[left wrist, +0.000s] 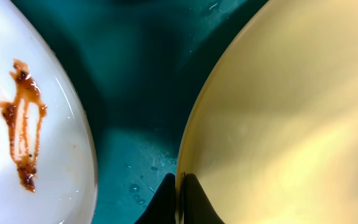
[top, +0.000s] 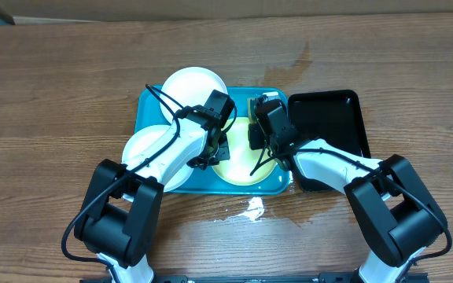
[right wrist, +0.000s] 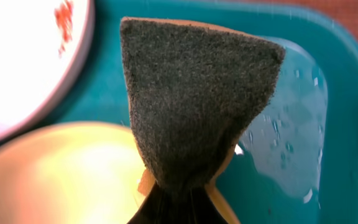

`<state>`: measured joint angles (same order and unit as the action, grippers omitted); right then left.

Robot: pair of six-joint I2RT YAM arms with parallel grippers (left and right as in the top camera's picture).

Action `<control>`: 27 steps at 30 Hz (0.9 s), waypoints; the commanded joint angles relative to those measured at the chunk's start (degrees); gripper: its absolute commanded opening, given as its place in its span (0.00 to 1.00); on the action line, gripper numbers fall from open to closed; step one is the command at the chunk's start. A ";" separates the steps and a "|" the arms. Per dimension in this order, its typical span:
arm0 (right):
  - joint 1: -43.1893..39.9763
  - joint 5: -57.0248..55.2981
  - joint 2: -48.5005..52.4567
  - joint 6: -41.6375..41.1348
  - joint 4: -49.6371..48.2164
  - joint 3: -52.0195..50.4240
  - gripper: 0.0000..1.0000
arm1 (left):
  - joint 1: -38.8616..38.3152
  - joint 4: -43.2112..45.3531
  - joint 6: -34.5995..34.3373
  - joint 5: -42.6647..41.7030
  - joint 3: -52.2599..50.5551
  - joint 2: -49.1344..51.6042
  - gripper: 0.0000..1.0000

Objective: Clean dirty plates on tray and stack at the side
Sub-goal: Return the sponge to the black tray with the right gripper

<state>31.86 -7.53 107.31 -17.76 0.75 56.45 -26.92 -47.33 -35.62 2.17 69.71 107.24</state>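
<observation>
— Where are the plates lying?
— All are sitting on the turquoise tray [top: 149, 102]: the yellow-green plate [left wrist: 278, 112] in front, one white plate [top: 193, 85] behind it, another white plate [top: 149, 148] on its left.
— And the claws?
— The left gripper [left wrist: 179, 182] is pinching the yellow-green plate's rim; the right gripper [right wrist: 174, 200] is clamping a scouring sponge [right wrist: 191, 99] over that plate's edge.

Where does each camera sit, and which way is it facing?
Overhead: fixed above the table, facing straight down at the turquoise tray and black tray; both arms show.
Left wrist: on the left arm, facing down at the yellow-green plate, its rim pinched by the left fingers; smeared white plate beside it.
Right wrist: on the right arm, facing down past the right fingers gripping a sponge.
Shared: both wrist views show the yellow-green plate and turquoise tray.
</observation>
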 commanded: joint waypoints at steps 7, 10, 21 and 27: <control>-3.96 -1.42 -7.30 0.11 1.22 8.04 0.04 | -0.11 -0.90 2.21 0.96 -0.79 -1.60 0.04; -5.55 -1.44 -12.83 0.13 6.49 8.55 0.04 | -0.11 -0.90 2.21 0.94 -0.79 -1.60 0.04; -18.34 0.55 -24.39 -8.24 37.11 8.44 0.05 | -0.11 -0.90 3.93 1.44 0.07 -1.62 0.04; -25.79 6.82 -20.22 -7.78 45.94 8.41 0.14 | -0.09 -4.90 5.40 1.42 5.27 -1.62 0.04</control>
<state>7.55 -3.95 85.52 -24.62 46.04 64.47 -26.92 -51.07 -32.56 2.20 71.33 107.24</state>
